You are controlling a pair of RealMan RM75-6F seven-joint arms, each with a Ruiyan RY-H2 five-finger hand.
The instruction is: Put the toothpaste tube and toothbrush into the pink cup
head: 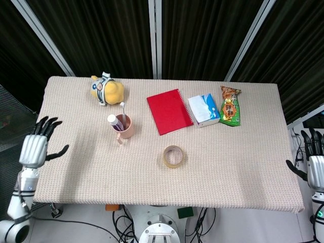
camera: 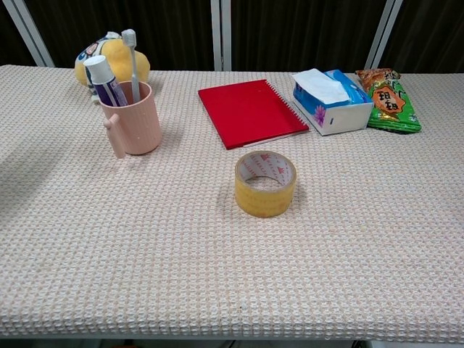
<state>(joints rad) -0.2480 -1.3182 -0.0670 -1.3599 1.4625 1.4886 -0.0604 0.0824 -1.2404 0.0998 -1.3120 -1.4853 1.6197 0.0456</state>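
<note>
Across the surface point(head: 243, 167) lie one notebook point(head: 169, 111), one tissue box point(head: 204, 110), one snack bag point(head: 230, 106), one tape roll point(camera: 265, 183) and one plush toy point(head: 107, 89). Upper left, the one cup point(camera: 134, 119) holds one tube point(camera: 101, 77) and one toothbrush point(camera: 132, 61), both upright. Left robot hand point(head: 36, 149) and right robot hand point(head: 316, 167) hang spread and empty off the side edges; the task looks done, so parking both arms wide of the cup seems best.

- Table point(head: 243, 167) with a beige woven cover.
- Tape roll point(camera: 265, 183) sits mid-table.
- Pink cup point(camera: 132, 119) stands left of the roll.
- Yellow plush toy point(head: 107, 89) lies behind the cup.
- Red notebook point(camera: 251, 112) lies behind the roll.
- Tissue box point(camera: 330, 101) and green snack packet point(camera: 388, 100) lie to the roll's far right.
</note>
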